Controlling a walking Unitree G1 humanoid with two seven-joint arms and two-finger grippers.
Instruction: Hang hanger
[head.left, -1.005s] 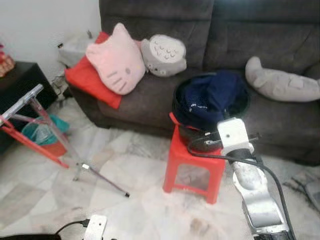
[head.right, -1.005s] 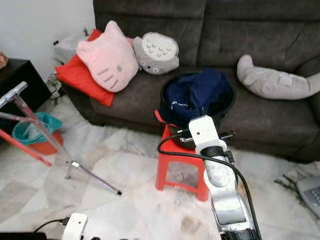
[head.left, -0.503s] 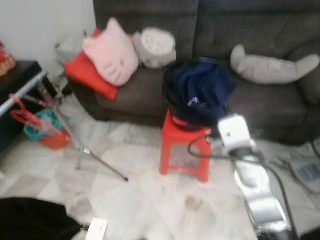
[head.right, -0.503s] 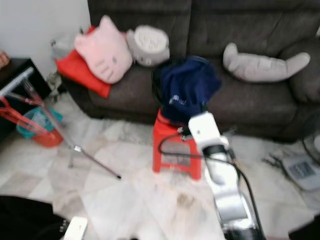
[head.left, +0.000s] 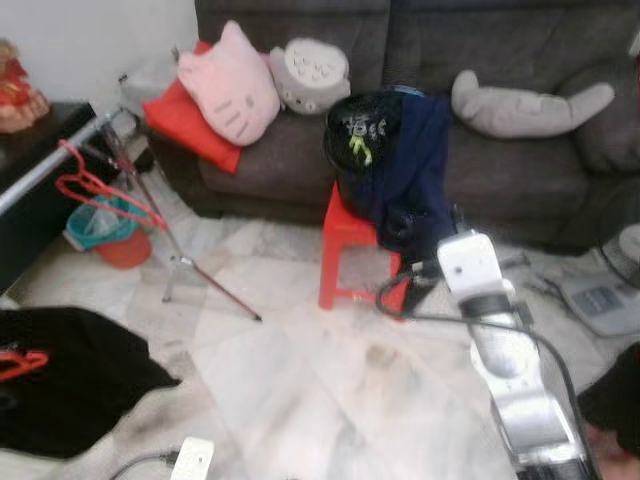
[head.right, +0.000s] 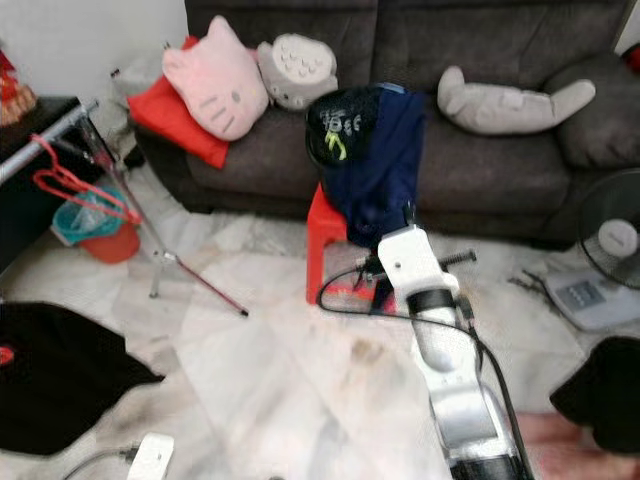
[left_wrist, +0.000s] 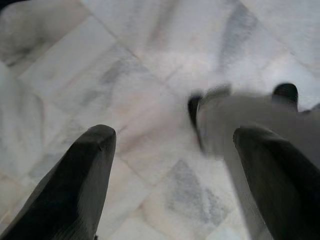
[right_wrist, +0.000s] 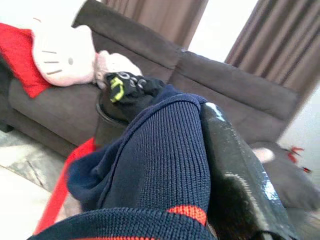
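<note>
Your red hanger (head.left: 95, 190) hangs on the slanted metal bar of the drying rack (head.left: 140, 215), well to the left of the red stool (head.left: 350, 250) that stands in front of the sofa (head.left: 300, 160). A second red hanger (head.left: 20, 362) hangs in front of the hanging black garment (head.left: 70, 375), nearer you than the rack.

On the stool sits a black basket (head.right: 335, 125) with a navy garment (head.right: 380, 175) spilling out and trailing down toward the right gripper (head.right: 395, 240). From the head you see that arm stretched toward the stool, its wrist just below the hanging cloth. The right wrist view adds what the head cannot: navy ribbed knit with a red stripe (right_wrist: 187, 212) is drawn up tight against one black finger (right_wrist: 235, 165), so the fingers appear closed on the cloth, though the second finger is hidden behind it.

The left wrist view looks down on marble tile, with both left fingers (left_wrist: 75, 185) spread wide and holding nothing; a blurred grey shape lies between them that you cannot identify.

For room to move: open floor runs between the stool and the rack. Right of the stool stand a fan (head.right: 610, 235) and a scale (head.right: 585, 295). A teal basket (head.left: 100, 220) sits under the rack, and a black cabinet (head.left: 40, 190) is beyond it.
</note>
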